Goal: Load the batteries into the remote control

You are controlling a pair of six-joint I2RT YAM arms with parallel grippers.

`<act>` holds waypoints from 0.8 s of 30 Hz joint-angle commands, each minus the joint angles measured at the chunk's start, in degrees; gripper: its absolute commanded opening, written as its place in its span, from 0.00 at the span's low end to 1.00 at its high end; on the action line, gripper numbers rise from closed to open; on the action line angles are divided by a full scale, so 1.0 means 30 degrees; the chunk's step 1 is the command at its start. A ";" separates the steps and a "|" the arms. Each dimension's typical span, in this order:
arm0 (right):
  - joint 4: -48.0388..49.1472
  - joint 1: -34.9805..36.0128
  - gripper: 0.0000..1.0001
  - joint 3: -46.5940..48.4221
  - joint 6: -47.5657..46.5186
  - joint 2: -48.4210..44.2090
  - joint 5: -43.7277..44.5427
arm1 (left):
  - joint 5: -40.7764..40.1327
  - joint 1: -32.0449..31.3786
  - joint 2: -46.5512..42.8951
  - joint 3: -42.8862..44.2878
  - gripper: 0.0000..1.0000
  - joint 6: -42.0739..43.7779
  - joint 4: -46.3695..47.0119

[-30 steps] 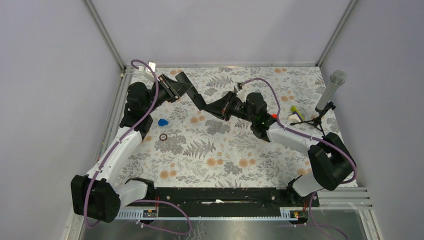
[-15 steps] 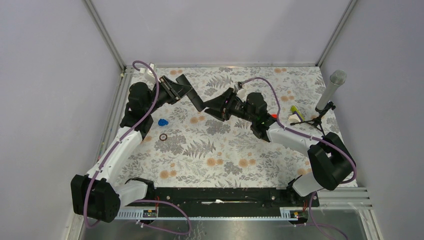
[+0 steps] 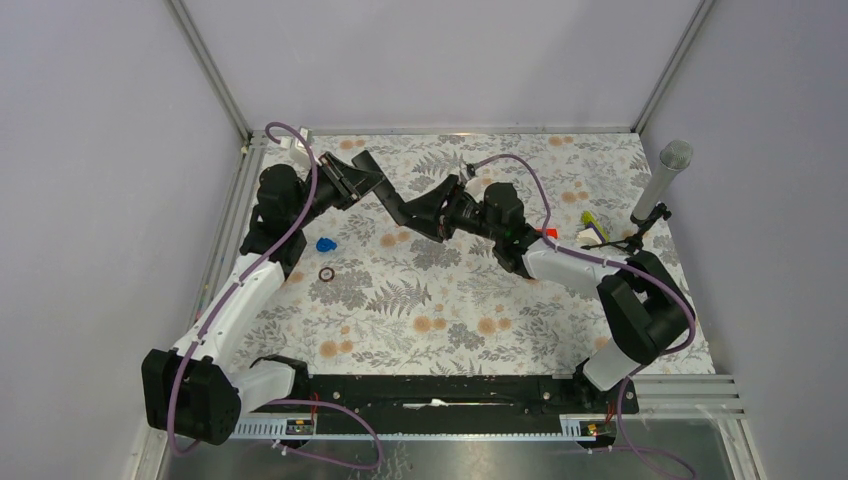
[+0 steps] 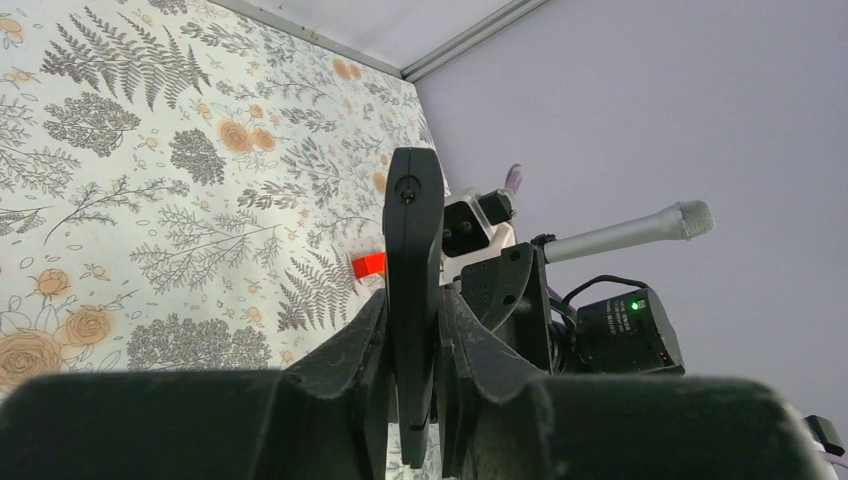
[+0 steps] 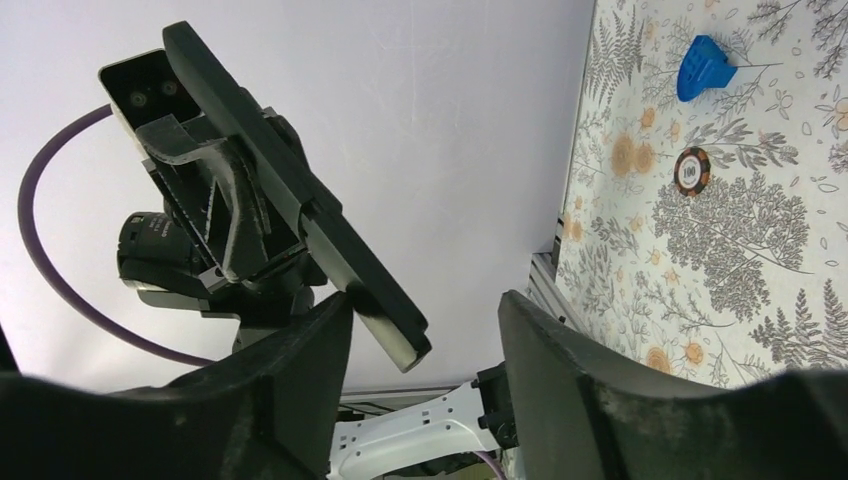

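**Operator:** Left side first. What's my risk?

**Spotter:** Blue wedge (image 3: 325, 244) and round chip (image 3: 326, 274) lie on the tabletop (image 3: 450, 320), below your left arm and out of play. Your left gripper (image 3: 362, 180) is clamped on the remote control (image 3: 392, 203). Its fingers (image 4: 360, 350) pinch it from both sides near one end, with the bar held up off the tabletop. That's a long overhang on a small bite, so a sideways nudge likely pivots it in the pinch.

**Operator:** And the right?

**Spotter:** Right gripper (image 5: 425, 340) stands wide, fingers (image 5: 570, 380) either side of the bar's free end, gripping nothing. One finger sits just beside the bar, the other apart from it. If you close off-centre, you probably shove the remote before you hold it, and it could twist or drop.

**Operator:** Batteries?

**Spotter:** I can't find them in any view, and I can't tell whether the back cover is off. Reaching in blind risks a wasted move. Further right, the red block (image 3: 548, 232) sits just beside your right arm and the microphone (image 3: 660, 185) stands beyond it. A wide swing could knock either.
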 commanded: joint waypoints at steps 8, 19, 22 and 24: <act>-0.0128 -0.0033 0.36 0.0285 -0.0323 -0.1090 -0.0107 | -0.0415 -0.0019 -0.0042 0.0608 0.00 0.0757 0.0337; -0.0657 -0.0021 0.18 0.0021 -0.0083 -0.2239 0.0627 | -0.1770 -0.0121 -0.0497 0.0349 0.00 0.2906 -0.0428; -0.0004 -0.0034 0.13 0.0063 0.0169 -0.1962 0.0388 | -0.1827 -0.0165 -0.0427 0.0221 0.00 0.2914 -0.0383; 0.0544 -0.0021 0.26 0.0002 0.0453 -0.1767 0.0135 | -0.1754 -0.0166 -0.0423 0.0198 0.00 0.2731 -0.0345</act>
